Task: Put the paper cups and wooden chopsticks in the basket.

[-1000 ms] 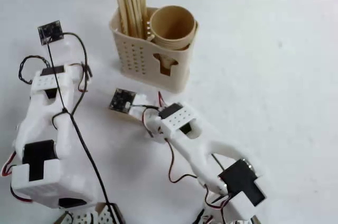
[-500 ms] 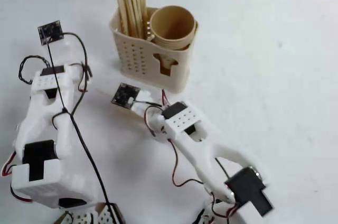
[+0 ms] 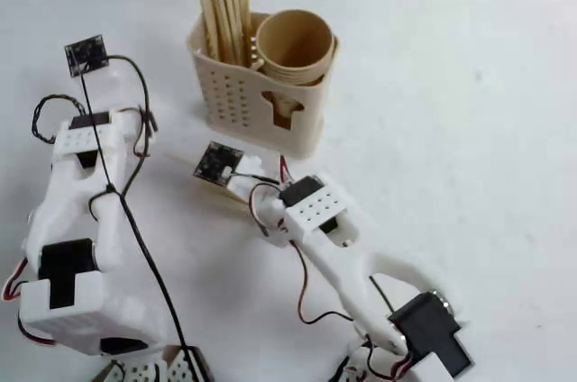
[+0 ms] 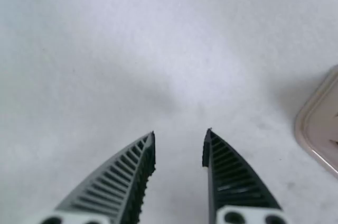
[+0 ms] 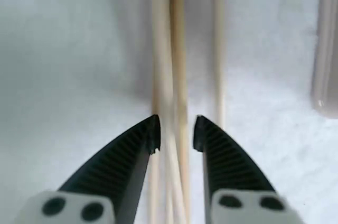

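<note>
The white table (image 3: 469, 130) carries everything. On it the left arm (image 3: 81, 211) is folded up at the table's left side, well apart from the basket. The right arm (image 3: 334, 247) stretches from the near edge toward the middle, and its wrist end sits just in front of the basket.

The cream basket (image 3: 243, 98), perforated and with a cut-out handle in its front wall, stands upright at the far middle of the table. A nested stack of paper cups (image 3: 293, 44) sits mouth-up in its right part. A bundle of wooden chopsticks (image 3: 225, 13) stands on end in its left part, with the tips rising above the rim.

Several loose chopsticks (image 5: 174, 49) lie flat on the table in front of the basket, side by side lengthwise. Most of them lie bunched together, and one lies a little apart, toward the basket wall (image 5: 326, 49) that shows at the edge of the right wrist view.

The right gripper (image 5: 176, 129) is low over these loose chopsticks, its ribbed black fingers parted by a narrow gap. The bunch runs through that gap, while the separate stick lies just outside one finger. I cannot tell whether the fingers press the bunch — the sticks look to be resting on the table.

The left gripper (image 4: 179, 142) hangs over bare table with its fingers moderately apart and nothing between them. A rounded corner of the basket (image 4: 319, 123) lies off to one side.
</note>
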Tool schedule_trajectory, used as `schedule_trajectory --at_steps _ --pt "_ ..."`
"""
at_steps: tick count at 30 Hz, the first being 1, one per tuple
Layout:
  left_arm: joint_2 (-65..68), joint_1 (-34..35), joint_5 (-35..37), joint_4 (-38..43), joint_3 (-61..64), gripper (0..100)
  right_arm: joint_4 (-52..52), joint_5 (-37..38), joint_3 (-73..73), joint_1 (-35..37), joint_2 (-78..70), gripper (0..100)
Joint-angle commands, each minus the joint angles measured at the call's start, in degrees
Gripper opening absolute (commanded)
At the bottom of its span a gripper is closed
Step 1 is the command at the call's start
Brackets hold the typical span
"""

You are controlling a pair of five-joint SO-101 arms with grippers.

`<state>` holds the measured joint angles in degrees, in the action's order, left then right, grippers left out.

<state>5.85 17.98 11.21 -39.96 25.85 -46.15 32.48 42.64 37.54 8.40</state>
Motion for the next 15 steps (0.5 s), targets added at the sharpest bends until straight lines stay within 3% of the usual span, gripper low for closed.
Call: schedule_trajectory --at_steps 1,8,15 --pt "-1.6 -0.6 -0.8 0.8 -0.8 17 -0.1 -0.1 0.1 0.0 2.4 11.8" --pt "-1.6 -0.6 -0.8 0.8 -0.8 17 2.2 -0.1 1.2 0.0 2.5 7.7" --pt "-1.7 -0.6 -0.8 0.7 -0.8 17 7.8 0.0 4.3 1.5 2.5 19.4"
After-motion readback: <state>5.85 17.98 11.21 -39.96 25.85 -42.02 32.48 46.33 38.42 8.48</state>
